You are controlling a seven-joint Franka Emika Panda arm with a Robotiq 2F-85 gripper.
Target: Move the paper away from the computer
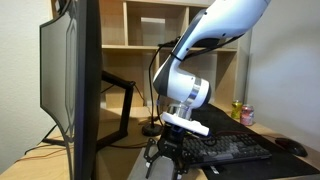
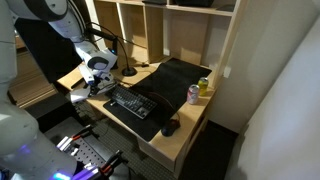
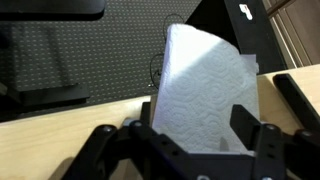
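Note:
A white, embossed paper towel (image 3: 205, 85) fills the middle of the wrist view. It lies on the wooden desk (image 3: 60, 125) with its far end past the desk edge, over the grey floor. My gripper (image 3: 198, 125) is low over it, open, with one finger at each side edge of the paper. In both exterior views the gripper (image 1: 165, 152) (image 2: 95, 85) hangs just above the desk, between the computer monitor (image 1: 65, 75) and the keyboard (image 1: 235, 150). The gripper only partly hides the paper in those views.
The monitor's stand foot (image 3: 40, 95) lies just left of the paper. A black keyboard (image 2: 130, 103) sits on the mat, and a mouse on the bare wood beside it. Two drink cans (image 2: 198, 91) stand near the desk's far end. Wooden shelves (image 1: 150, 25) rise behind the desk.

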